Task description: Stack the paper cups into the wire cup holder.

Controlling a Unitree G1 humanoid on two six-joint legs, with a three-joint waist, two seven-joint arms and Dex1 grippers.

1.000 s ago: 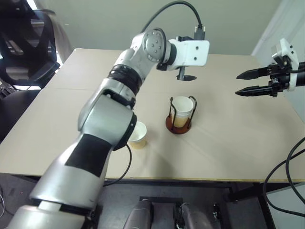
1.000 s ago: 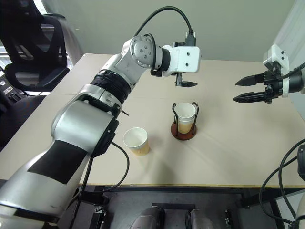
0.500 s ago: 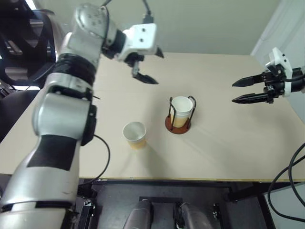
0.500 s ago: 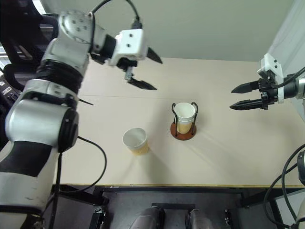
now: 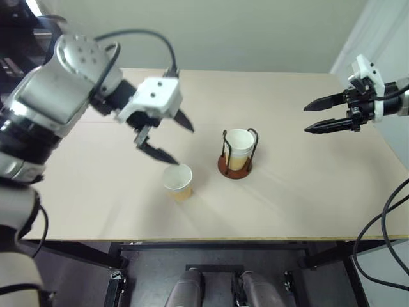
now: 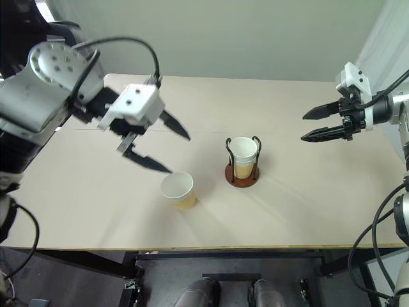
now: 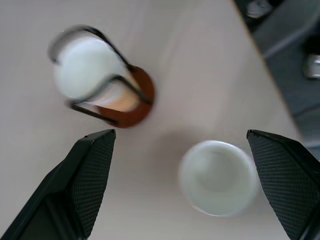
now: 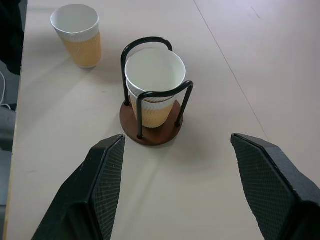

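One loose paper cup (image 5: pixel 178 181) stands upright on the table (image 5: pixel 307 192), mouth up, its long axis vertical. The wire cup holder (image 5: pixel 236 153) stands just to its right, apart from it, with stacked cups (image 5: pixel 239 144) already seated between the wire loops.

The left gripper (image 5: pixel 167 137) hangs above and beside the loose cup, on the side away from the holder, pointing downward at a clear slant. Its fingers are spread wide and hold nothing. Both fingertips are still well above the cup's rim, not touching it. In the left wrist view the cup lies between the two fingers, nearer one than the other.

The right gripper (image 5: pixel 326 114) hovers well apart, on the far side of the holder, also spread and empty.

The left arm is clearly the nearer one. The coming move likely requires the left gripper to descend and centre on the cup wall, bracketing it across the vertical axis.
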